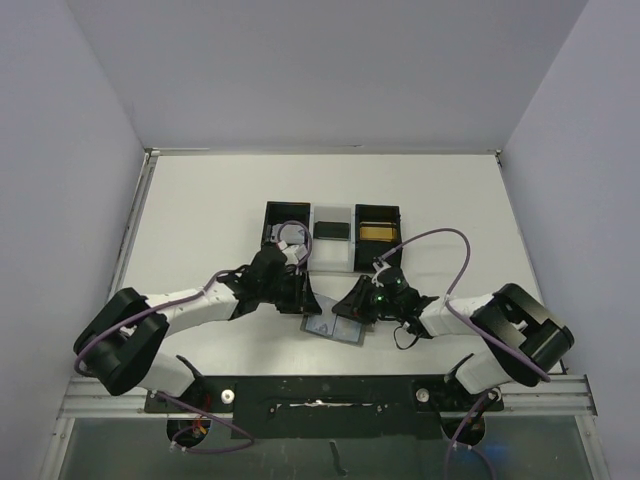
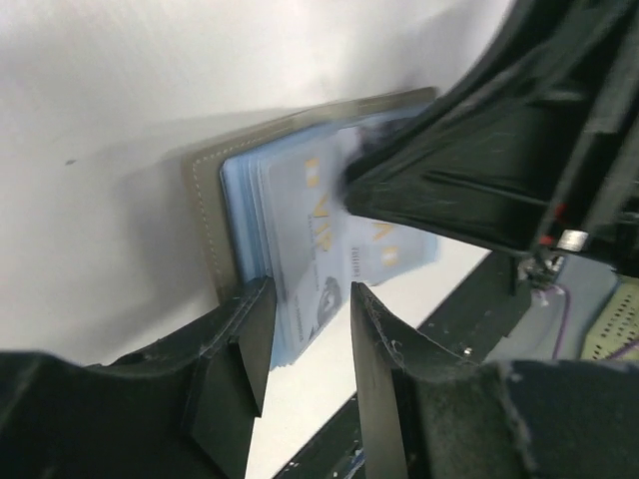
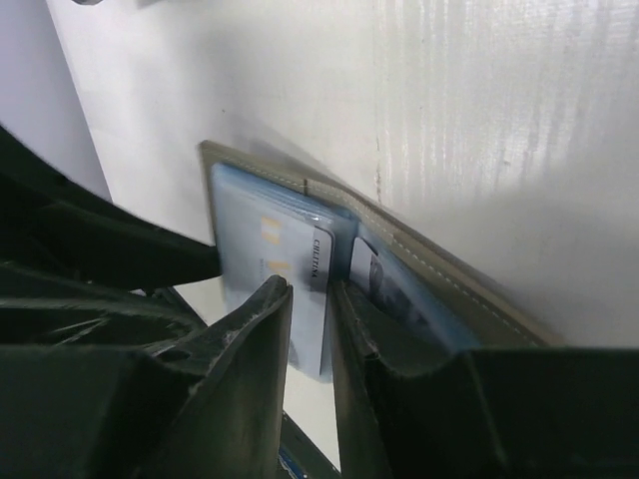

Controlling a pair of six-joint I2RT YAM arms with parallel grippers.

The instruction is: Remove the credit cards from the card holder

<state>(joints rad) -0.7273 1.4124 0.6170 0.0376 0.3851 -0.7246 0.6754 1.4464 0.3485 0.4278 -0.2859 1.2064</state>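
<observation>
The card holder (image 1: 335,328) lies open on the white table between my two grippers, grey outside and blue-grey inside (image 2: 205,200) (image 3: 429,259). Pale blue credit cards (image 2: 300,230) (image 3: 250,249) lie inside its pockets. My left gripper (image 1: 308,298) (image 2: 312,319) is open, its jaws either side of the cards' near edge and one finger against the holder's rim. My right gripper (image 1: 350,305) (image 3: 305,299) comes from the other side. Its jaws are narrowly apart, with a card across the gap, one finger over the cards and the other on the holder's panel.
A black-and-white three-compartment tray (image 1: 333,262) stands just behind the grippers. A dark flat item (image 1: 331,229) lies in its middle part and a gold one (image 1: 377,232) in its right part. The black mounting rail (image 1: 320,400) runs along the near edge.
</observation>
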